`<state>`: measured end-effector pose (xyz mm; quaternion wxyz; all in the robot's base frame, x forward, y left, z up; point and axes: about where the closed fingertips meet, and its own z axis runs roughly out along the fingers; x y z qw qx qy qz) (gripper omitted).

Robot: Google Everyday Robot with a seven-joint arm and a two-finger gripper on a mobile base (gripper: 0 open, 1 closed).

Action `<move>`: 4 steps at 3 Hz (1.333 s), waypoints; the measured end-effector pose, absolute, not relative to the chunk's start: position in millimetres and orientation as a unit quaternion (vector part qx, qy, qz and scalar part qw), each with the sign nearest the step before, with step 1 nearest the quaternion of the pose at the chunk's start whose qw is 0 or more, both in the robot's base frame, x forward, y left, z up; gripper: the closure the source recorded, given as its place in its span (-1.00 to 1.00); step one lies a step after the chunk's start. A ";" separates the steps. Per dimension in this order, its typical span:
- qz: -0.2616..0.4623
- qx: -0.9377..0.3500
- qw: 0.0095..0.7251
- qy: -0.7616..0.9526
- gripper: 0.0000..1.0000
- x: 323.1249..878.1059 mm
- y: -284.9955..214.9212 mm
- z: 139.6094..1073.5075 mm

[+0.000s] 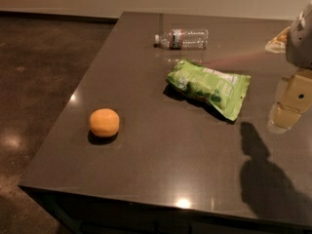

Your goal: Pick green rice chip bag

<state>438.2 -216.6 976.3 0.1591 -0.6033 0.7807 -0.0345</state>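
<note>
Gripper point(283, 115): hung at the right edge of the view, well above the bench point(161, 150), to the right of the bag and apart from it; pale tan, partly cut off by the frame.
Jaws: I could not tell whether they stood wide or narrow; their lower ends blurred into the shine of the surface.
Arm point(301, 38): a grey part above the gripper, mostly out of the frame.
Shadow point(256, 152): a dark shape on the bench in front of the gripper.
Green chip bag point(209, 86): lay flat on the bench, right of the middle and askew; its print was too blurred to read.
Bottle point(183, 38): clear, on its side beyond the bag, near the far edge; label unreadable.
Orange point(104, 122): toward the front left, well apart from the bag.
Tan thing point(276, 41): at the far right, half hidden behind the arm; what it was could not be made out.
Bench: dark and glossy, its right side cut off.
</note>
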 end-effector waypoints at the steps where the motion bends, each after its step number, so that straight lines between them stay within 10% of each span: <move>1: -0.035 -0.603 0.159 0.781 -1.00 438.2 -216.6 976.3; 4: 0.004 -0.554 0.189 0.811 -1.00 497.8 -191.3 950.7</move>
